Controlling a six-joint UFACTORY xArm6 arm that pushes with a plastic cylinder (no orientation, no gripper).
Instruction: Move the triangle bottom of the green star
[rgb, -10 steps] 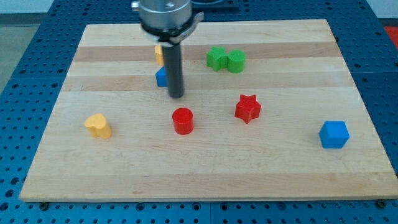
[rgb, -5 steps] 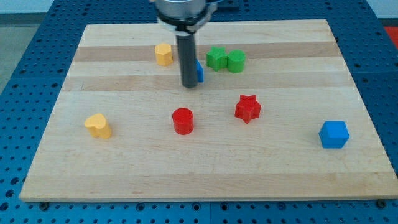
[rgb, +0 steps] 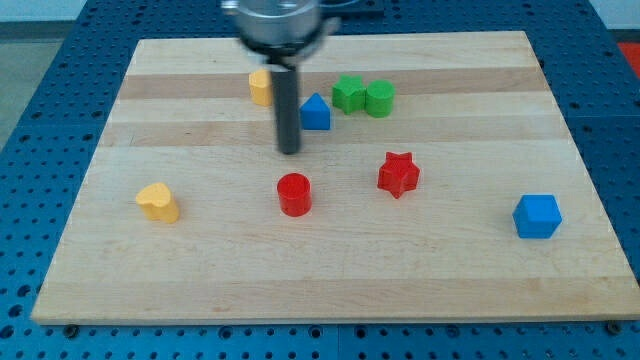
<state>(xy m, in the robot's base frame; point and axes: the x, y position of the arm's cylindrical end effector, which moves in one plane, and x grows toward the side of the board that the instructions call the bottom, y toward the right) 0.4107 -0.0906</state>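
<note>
The blue triangle (rgb: 316, 112) lies on the wooden board (rgb: 200, 250), just left of and slightly below the green star (rgb: 348, 93). A green cylinder (rgb: 379, 99) touches the star's right side. My tip (rgb: 289, 151) rests on the board to the lower left of the blue triangle, a short gap apart from it. The rod partly hides a yellow block (rgb: 261, 87) behind it at the view's top.
A red cylinder (rgb: 294, 194) sits just below my tip. A red star (rgb: 398, 174) lies to the right of it. A yellow heart (rgb: 158, 202) is at the left and a blue cube (rgb: 537, 216) at the right.
The blue triangle was pushed right, from left of the rod to beside the green star. My tip went right with it, then drew back left and down, off the triangle.
</note>
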